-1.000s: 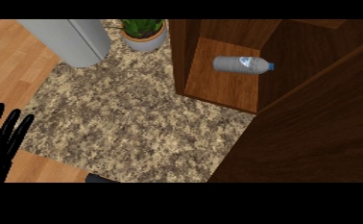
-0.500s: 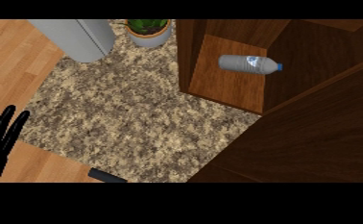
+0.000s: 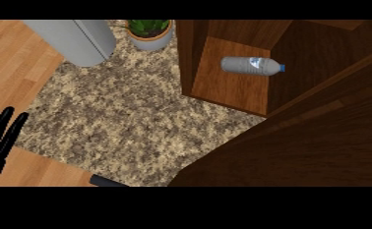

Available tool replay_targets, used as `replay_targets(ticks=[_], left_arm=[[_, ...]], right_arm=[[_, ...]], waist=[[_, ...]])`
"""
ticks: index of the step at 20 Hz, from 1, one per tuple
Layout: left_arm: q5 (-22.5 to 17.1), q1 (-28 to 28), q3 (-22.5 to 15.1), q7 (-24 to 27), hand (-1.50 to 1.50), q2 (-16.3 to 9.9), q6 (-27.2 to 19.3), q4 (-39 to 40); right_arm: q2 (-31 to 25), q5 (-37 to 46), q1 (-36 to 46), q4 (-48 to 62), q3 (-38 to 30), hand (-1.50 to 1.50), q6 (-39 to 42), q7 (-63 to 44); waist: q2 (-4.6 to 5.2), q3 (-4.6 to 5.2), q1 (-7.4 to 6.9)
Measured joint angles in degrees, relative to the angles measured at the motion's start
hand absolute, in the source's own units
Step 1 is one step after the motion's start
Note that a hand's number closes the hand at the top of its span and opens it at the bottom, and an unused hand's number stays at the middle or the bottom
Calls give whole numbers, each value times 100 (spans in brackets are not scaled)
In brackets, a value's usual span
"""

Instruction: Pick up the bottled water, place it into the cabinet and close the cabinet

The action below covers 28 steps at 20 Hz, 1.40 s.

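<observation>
The bottled water (image 3: pixel 247 65), clear with a blue cap, lies on its side on the wooden shelf of the open cabinet (image 3: pixel 225 88) at the upper right, cap pointing right. No hand touches it. The cabinet's dark wooden door (image 3: pixel 305 144) fills the lower right and stands partly swung across the view. My left hand (image 3: pixel 10 133) shows at the left edge, fingers straight and pointing up, holding nothing. My right hand shows nowhere; the door may be hiding it.
A potted plant (image 3: pixel 149 32) stands at the back of the speckled counter (image 3: pixel 123 115), just left of the cabinet. A grey rounded appliance (image 3: pixel 76 41) sits at the back left. A small dark shape (image 3: pixel 109 181) pokes in at the lower edge.
The cabinet door's lower edge has swung steadily leftward, covering more of the counter. The bottle stays lying on the shelf, and the left hand has barely moved.
</observation>
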State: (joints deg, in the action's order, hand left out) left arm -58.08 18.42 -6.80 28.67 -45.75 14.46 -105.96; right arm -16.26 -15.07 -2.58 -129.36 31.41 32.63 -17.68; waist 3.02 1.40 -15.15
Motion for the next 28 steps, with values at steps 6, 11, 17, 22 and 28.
replay_targets(ticks=[6, 11, 17, 22, 28], left_arm=[[-32, -5, 41, 4, -150, 5, 58, 118], [-70, 6, 68, 2, -150, 21, 99, 230], [-93, 70, 114, 42, -150, 45, 200, 341], [-118, 125, 194, 92, -150, 65, 251, 414], [-129, 169, 268, 146, -150, 92, 326, 457]], right_arm=[[356, 50, 1091, 679, -101, 150, -128, -663], [851, 104, 2033, 1558, -308, 150, -450, -1204], [1407, 216, 3442, 3010, -591, 150, -1255, -1667], [1563, 404, 4559, 4188, -1004, 150, -2005, -1541], [1628, 470, 5444, 5350, -1303, 150, -2968, -1210]], waist=[[-46, -15, 56], [-72, -35, 148], [-96, -79, 217], [-101, -99, 308], [-130, -126, 422]])
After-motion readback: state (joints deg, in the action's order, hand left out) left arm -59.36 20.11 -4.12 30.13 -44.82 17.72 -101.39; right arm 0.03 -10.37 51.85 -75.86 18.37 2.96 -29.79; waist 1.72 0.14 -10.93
